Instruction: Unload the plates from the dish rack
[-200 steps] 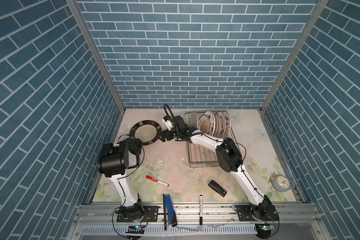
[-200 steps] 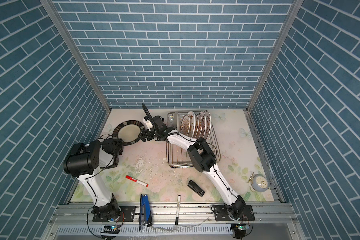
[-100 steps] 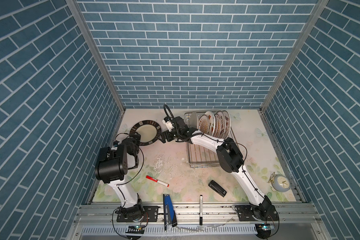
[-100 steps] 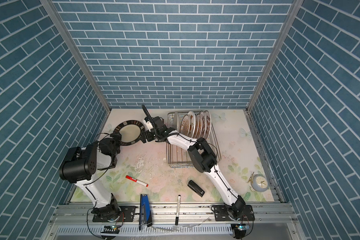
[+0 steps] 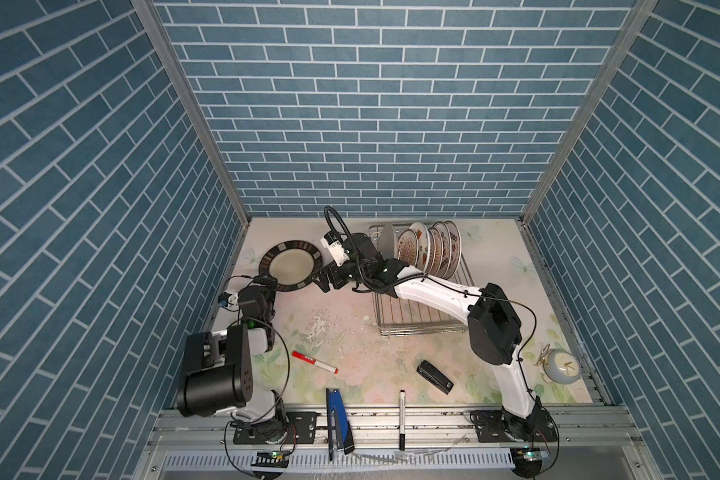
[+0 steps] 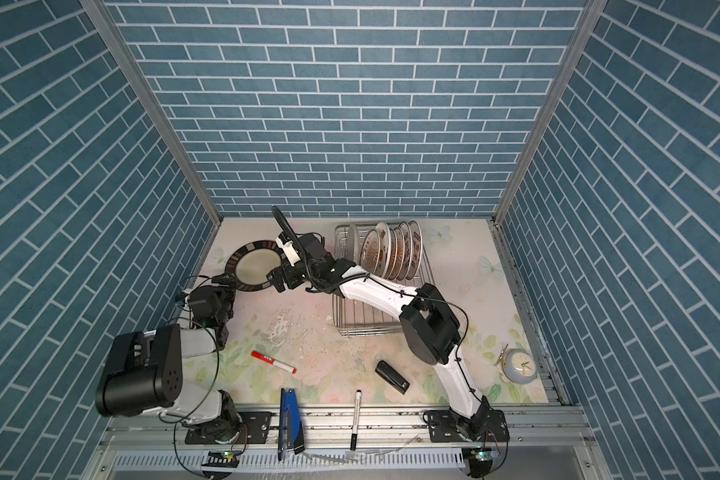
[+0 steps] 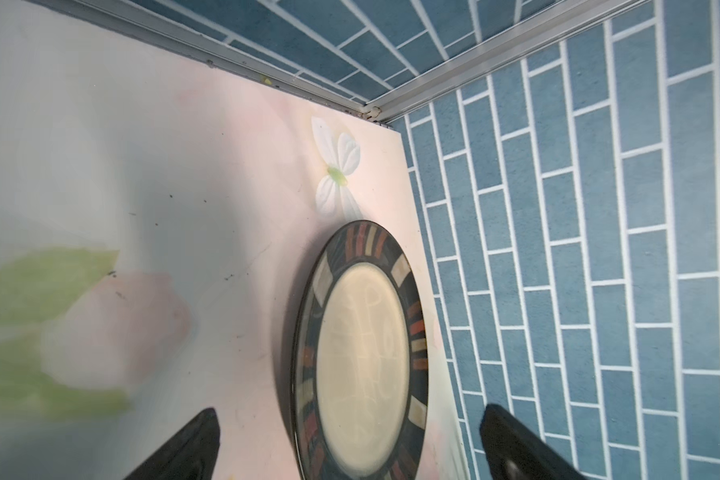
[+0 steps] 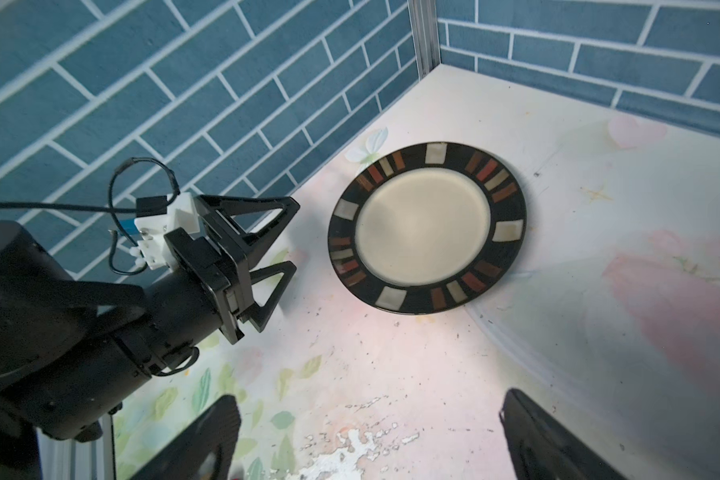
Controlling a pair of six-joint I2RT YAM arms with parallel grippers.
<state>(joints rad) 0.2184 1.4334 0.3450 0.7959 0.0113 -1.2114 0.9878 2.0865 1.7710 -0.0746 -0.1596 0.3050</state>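
Hovering left gripper (image 8: 294,235) and right gripper (image 5: 323,282) wide open, empty, beside our dark-rimmed plate (image 5: 290,266) near the table's (image 5: 350,332) far-left corner.

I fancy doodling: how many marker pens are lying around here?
2. A red marker lies on the table, left of centre; a black marker lies across the table's front edge. The arms could be hiding more.

Both top views look down from high; wrist views closely share one plate (image 7: 362,353).
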